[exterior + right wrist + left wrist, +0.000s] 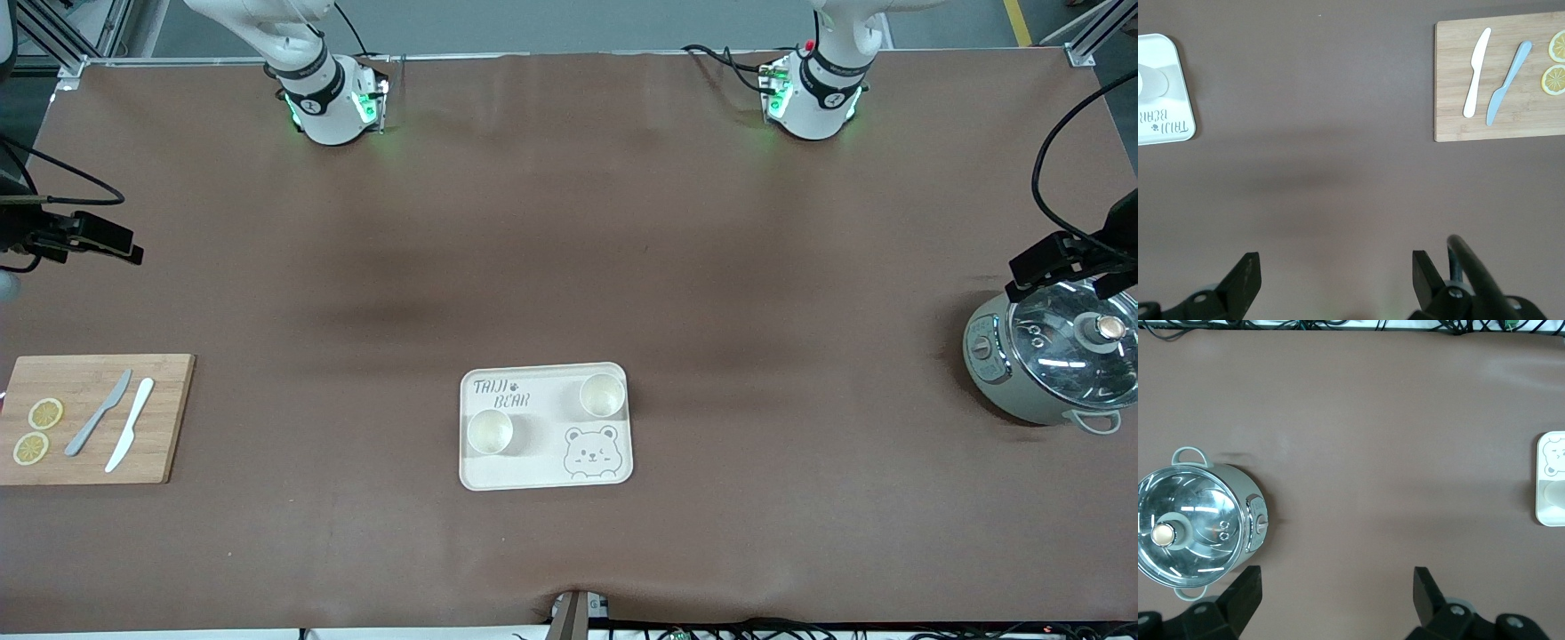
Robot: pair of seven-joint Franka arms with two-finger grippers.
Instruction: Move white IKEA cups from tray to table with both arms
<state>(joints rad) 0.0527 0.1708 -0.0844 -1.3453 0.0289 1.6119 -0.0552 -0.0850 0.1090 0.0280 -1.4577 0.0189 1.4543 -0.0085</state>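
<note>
Two white IKEA cups stand upright on the cream bear tray in the middle of the table. One cup is toward the right arm's end, nearer to the front camera. The other cup is toward the left arm's end. My left gripper is open and empty, up over the table beside the pot; its own view shows it over bare mat. My right gripper is open and empty over the mat at the right arm's end; its own view shows it the same. Both are well away from the cups.
A pale electric pot with a glass lid stands at the left arm's end. A wooden cutting board at the right arm's end holds two knives and two lemon slices. The tray's edge shows in both wrist views.
</note>
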